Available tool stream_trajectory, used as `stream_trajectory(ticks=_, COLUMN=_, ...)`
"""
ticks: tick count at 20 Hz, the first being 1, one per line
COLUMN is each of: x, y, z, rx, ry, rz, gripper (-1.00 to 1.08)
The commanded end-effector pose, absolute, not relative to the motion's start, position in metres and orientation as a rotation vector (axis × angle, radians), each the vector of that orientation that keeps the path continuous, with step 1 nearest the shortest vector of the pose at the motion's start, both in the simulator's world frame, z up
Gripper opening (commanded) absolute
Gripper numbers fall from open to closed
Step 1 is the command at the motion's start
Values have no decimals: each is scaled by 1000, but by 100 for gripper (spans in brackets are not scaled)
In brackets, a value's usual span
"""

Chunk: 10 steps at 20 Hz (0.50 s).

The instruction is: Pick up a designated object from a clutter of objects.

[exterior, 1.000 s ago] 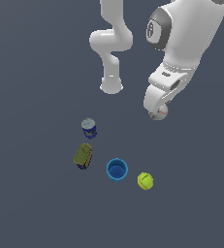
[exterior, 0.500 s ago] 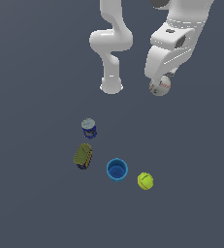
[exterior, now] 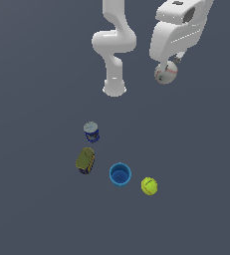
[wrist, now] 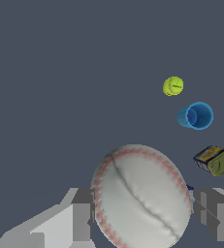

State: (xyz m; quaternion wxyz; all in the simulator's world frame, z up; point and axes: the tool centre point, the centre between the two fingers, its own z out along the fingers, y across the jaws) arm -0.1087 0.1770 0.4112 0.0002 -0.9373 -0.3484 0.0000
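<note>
Exterior and wrist views, single arm. From my remote station I see the end effector (exterior: 167, 71) raised high above the grey surface (exterior: 32, 199), toward the exterior view's upper right, clamped on the baseball (exterior: 166, 73). In the wrist view the baseball (wrist: 141, 196) fills the space between the two grey fingers (wrist: 80, 215), one on either side and each touching it; its red stitching runs in curved lines across the white leather. The ball is lifted clear of the surface and well apart from the other items.

The remaining clutter sits on the surface below. A blue can with a grey lid (exterior: 91, 132) stands upright, nearest the arm's white base (exterior: 114, 88). Just beside it, farther from the base, an olive-yellow can (exterior: 85, 160) lies on its side. To the exterior view's right of that can a blue cup (exterior: 120, 174) stands upright with its mouth open toward the camera, and a yellow-green tennis ball (exterior: 149, 186) rests near the cup on its right; the two do not touch.

In the wrist view the tennis ball (wrist: 172, 85), the blue cup (wrist: 195, 116) and the olive-yellow can (wrist: 216, 160) appear in a row beyond the held baseball, while the blue can is mostly hidden behind the baseball
</note>
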Motion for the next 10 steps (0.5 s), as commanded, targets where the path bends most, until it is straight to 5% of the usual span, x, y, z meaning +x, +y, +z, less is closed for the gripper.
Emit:
stream_trajectory(ticks=1, x=-110, y=177, z=416, rx=-2945, ry=-1094, rz=0, gripper=-100)
stream_trajectory(ticks=10, x=-108, y=182, z=423, rx=-2945, ry=-1094, rz=1, gripper=-100)
